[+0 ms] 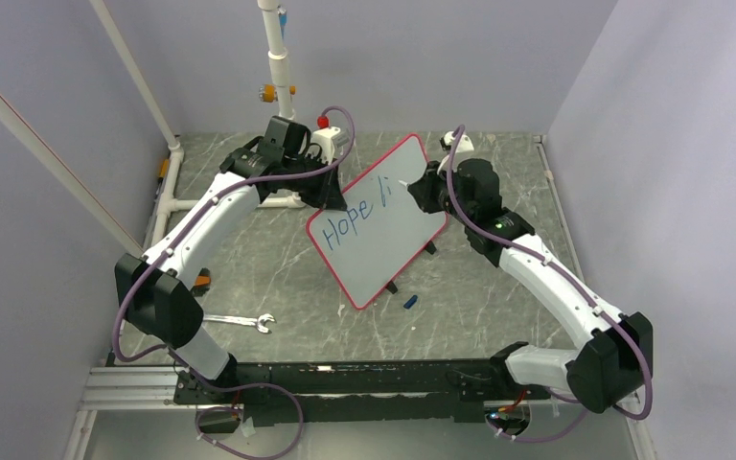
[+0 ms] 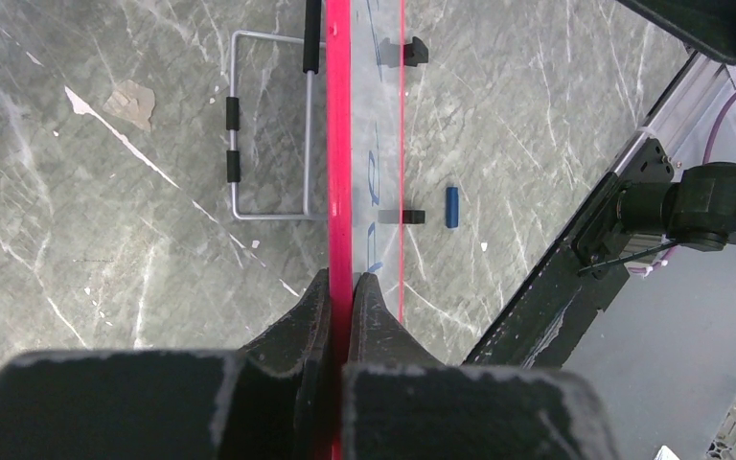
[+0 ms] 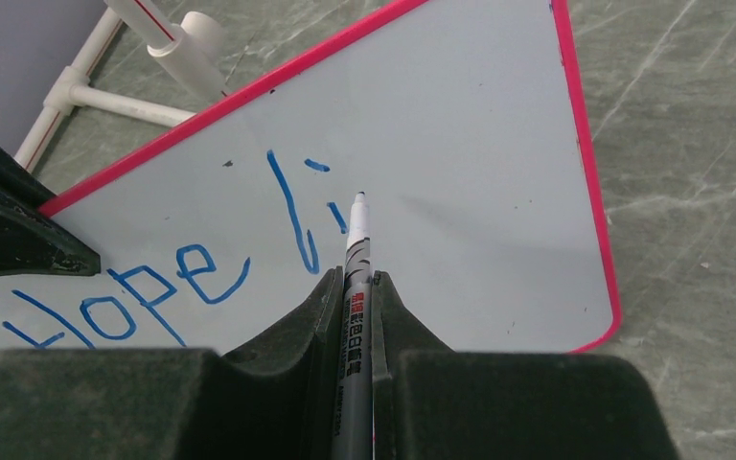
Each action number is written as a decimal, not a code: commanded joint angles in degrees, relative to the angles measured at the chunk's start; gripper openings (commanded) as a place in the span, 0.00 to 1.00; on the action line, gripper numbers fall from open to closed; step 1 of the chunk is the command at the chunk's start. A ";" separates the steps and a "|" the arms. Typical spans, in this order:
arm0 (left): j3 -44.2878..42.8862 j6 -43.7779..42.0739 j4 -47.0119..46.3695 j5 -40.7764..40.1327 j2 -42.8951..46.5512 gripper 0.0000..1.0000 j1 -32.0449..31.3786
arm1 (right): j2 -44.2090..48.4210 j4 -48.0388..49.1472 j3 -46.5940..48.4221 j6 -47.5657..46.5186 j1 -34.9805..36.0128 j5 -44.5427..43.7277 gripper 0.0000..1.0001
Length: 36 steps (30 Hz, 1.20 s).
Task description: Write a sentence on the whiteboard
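Observation:
The whiteboard [image 1: 398,240] with a thin red border stands tilted on its black feet at the table's middle. My left gripper [image 1: 331,195] is shut on its upper left red edge [image 2: 339,192]. Blue handwriting [image 1: 353,218] on the board reads "Hope" and then "li"; it shows in the right wrist view [image 3: 153,287] too. My right gripper [image 3: 356,280] is shut on a grey marker [image 3: 353,326]. The marker's tip [image 3: 359,197] is at the board just right of the "i" stroke. In the top view the right gripper [image 1: 420,191] is at the board's upper right part.
A blue marker cap [image 1: 409,302] lies on the table in front of the board, also in the left wrist view [image 2: 451,206]. A wrench [image 1: 244,321] lies at front left. A wire stand [image 2: 268,125] lies behind the board. White pipe frame [image 1: 278,67] stands at the back.

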<state>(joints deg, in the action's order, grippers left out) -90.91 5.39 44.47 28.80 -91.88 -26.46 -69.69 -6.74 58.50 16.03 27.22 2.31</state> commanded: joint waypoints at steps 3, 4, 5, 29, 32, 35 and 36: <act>1.20 -7.32 -0.57 -9.05 0.55 0.00 0.21 | -1.46 5.95 0.33 -0.09 -1.80 6.07 0.00; 1.19 -7.28 -0.53 -8.98 0.46 0.00 0.25 | -1.71 6.25 0.31 -0.05 -1.82 6.29 0.00; 1.18 -7.27 -0.53 -9.01 0.46 0.00 0.24 | -1.88 6.45 0.23 0.09 -1.90 6.55 0.00; 0.92 -7.23 -0.41 -8.54 -0.16 0.00 0.22 | -7.75 8.33 3.16 1.37 -3.38 10.00 0.00; 0.82 -7.13 -0.38 -8.41 -0.34 0.00 0.18 | -7.91 8.78 3.00 1.41 -3.40 11.59 0.00; 0.78 -7.15 -0.35 -8.32 -0.44 0.00 0.23 | -7.96 8.70 2.96 1.55 -3.32 12.88 0.00; 0.74 -7.15 -0.35 -8.32 -0.41 0.00 0.23 | -8.00 8.71 2.94 1.55 -3.33 13.10 0.00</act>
<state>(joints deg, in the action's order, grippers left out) -90.59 5.82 44.77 28.32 -91.88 -26.09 -76.95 -1.45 59.53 16.97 23.59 11.38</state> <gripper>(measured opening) 0.055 0.135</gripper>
